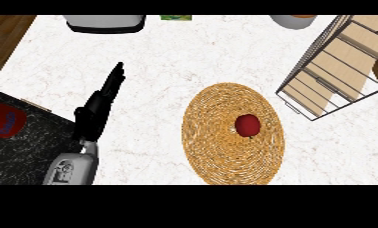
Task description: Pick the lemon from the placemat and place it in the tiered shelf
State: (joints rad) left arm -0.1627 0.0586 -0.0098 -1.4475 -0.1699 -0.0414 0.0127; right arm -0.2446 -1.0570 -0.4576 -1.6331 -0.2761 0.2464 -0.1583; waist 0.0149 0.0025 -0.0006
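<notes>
While nothing is being gripped, grey left forearm's black hand (100, 104) is resting at view's left, fingers straight and pressed together. No right hand showing. Small round red fruit (248, 125), not lemon-yellow, is sitting on round woven straw placemat (221, 164), right of centre. Wire-and-wood tiered shelf (332, 62) is standing beyond, far right. Judgement: fruit's side is favouring right hand; coming down from above, curling round fruit, lifting clear before swinging shelfward.

the white marble counter (170, 67) carries a round woven placemat (214, 164) near the middle and a wire shelf (334, 69) at the right. along its far edge stand a grey appliance (103, 23), a small green thing (176, 17) and a bowl (294, 21).
</notes>
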